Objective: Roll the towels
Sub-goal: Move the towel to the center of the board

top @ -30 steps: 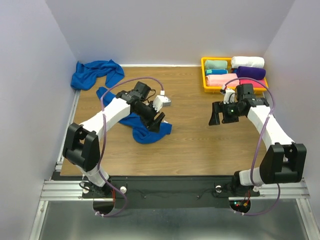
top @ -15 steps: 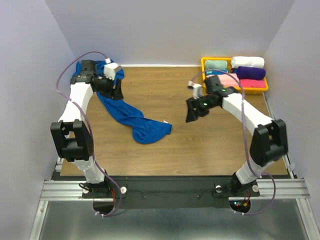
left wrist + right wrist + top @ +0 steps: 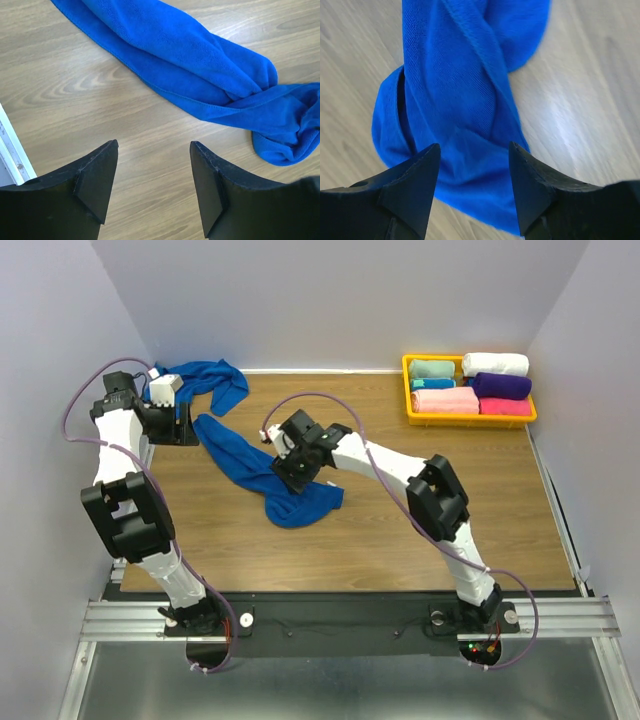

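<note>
2 towels [image 3: 262, 472] [image 3: 205, 380], wooden table [image 3: 400, 510], lavender walls [image 3: 330, 300]

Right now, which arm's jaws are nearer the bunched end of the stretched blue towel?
Right. The right gripper hangs over the bunched end of the stretched blue towel; the left gripper is apart, near its other end.

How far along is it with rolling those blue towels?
Nothing is rolled yet. The twisted towel lies stretched out; the crumpled towel sits at the back. The right end effector hangs open over the twisted towel; the left end effector is open, empty. Both rolls remain.
</note>
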You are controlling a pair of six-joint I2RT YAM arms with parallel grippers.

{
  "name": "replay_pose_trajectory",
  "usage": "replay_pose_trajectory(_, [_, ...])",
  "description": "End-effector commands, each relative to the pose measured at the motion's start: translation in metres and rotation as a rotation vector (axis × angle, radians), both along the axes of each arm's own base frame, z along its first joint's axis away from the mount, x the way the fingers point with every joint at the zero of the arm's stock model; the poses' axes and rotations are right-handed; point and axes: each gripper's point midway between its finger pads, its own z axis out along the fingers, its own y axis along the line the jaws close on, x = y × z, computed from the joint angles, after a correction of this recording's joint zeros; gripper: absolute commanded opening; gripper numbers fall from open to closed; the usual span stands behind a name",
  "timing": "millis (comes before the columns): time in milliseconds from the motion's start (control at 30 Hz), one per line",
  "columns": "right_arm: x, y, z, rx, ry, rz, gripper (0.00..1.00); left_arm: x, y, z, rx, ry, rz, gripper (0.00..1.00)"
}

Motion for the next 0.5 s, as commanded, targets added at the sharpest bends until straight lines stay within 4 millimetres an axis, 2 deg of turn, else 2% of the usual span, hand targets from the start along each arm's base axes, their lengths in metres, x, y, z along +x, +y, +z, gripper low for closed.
replay_pose_trajectory(0, [0.023, 0.009, 0.011, -0.036, -0.118, -0.042, 0.62, -0.01, -0.005, 0.008, 0.004, -0.014, -0.033, 0.7])
replay_pose_trajectory(133, [0.015, 0.017, 0.002, -0.045, -0.107, -0.018, 0.59, -0.012, -0.005, 0.004, 0.002, -0.007, -0.031, 0.7])
replay_pose_trajectory(200, [0.011, 0.019, -0.003, -0.053, -0.093, -0.01, 0.55, -0.01, -0.003, 0.002, 0.002, -0.007, -0.029, 0.7])
replay_pose_trajectory(267, [0.006, 0.017, -0.009, -0.061, -0.076, 0.0, 0.47, -0.009, -0.002, 0.002, 0.0, -0.005, -0.028, 0.7])
replay_pose_trajectory(333, [0.004, 0.016, -0.009, -0.063, -0.066, 0.003, 0.33, -0.008, -0.001, 0.001, 0.0, -0.005, -0.027, 0.69])
replay_pose_trajectory(367, [0.0, 0.013, -0.011, -0.071, -0.054, 0.008, 0.14, -0.007, 0.0, 0.002, 0.0, -0.006, -0.024, 0.69])
replay_pose_trajectory(400, [-0.002, 0.012, -0.001, -0.058, -0.062, 0.007, 0.01, -0.006, 0.001, 0.002, 0.001, -0.008, -0.023, 0.69])
replay_pose_trajectory(467, [-0.008, 0.002, 0.002, -0.069, -0.055, 0.007, 0.01, -0.003, 0.003, 0.002, 0.003, -0.009, -0.019, 0.69])
